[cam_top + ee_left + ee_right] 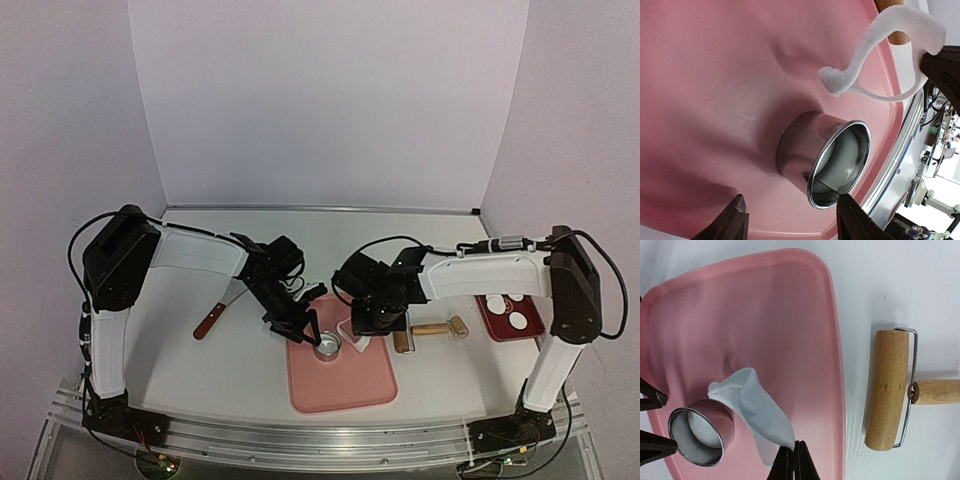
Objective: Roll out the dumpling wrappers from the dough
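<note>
The dough (pixel 757 407) is a thin, ragged white sheet, lifted off the pink mat (pixel 765 305). My right gripper (pixel 794 462) is shut on its near tip. Its far end droops near the metal ring cutter (pixel 702 437), which stands on the mat with something white inside. From above, the dough (pixel 357 335) hangs beside the cutter (pixel 328 345) under the right gripper (pixel 364 338). My left gripper (pixel 795 222) is open, one finger near the rim of the cutter (pixel 825 160) without touching it. Round white dumpling wrappers (pixel 518 320) lie on a dark red plate (pixel 490 322) at the right.
A wooden rolling pin (pixel 430 330) lies on the table just right of the mat, between it and the plate. A scraper with a wooden handle (pixel 212 320) lies to the left of the mat. White walls close in the back and sides.
</note>
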### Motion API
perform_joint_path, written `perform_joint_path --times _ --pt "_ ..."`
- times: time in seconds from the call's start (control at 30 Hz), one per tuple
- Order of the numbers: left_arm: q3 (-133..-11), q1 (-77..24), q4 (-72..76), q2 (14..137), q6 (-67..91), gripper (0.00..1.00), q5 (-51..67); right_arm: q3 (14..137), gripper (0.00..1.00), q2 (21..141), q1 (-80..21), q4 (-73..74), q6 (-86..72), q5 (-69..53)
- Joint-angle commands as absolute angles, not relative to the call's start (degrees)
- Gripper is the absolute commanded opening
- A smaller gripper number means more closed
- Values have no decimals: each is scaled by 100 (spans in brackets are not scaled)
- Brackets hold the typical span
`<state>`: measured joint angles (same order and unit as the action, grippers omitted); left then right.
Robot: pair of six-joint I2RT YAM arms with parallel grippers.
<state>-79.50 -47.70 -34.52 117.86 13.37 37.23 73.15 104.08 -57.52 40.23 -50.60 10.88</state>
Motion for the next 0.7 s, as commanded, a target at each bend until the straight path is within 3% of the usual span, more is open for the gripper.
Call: perform_joint_path --times 0.0,0.17,0.43,0.67 --pt "-8073 -4783 -3307 11270 1396 61 3310 7600 0 10072 -5736 4059 -4875 1319" --pt "-7963 -4627 -2963 10673 1805 68 3066 8115 1 10210 -5712 3877 -4529 1351" --pt "-7485 -3997 -2927 10126 2349 70 2565 8791 1 10919 -5517 3849 -4304 1161" --pt "-7356 -3348 -3550 9965 2225 72 1858 8921 17 11213 -5328 3854 -4353 969"
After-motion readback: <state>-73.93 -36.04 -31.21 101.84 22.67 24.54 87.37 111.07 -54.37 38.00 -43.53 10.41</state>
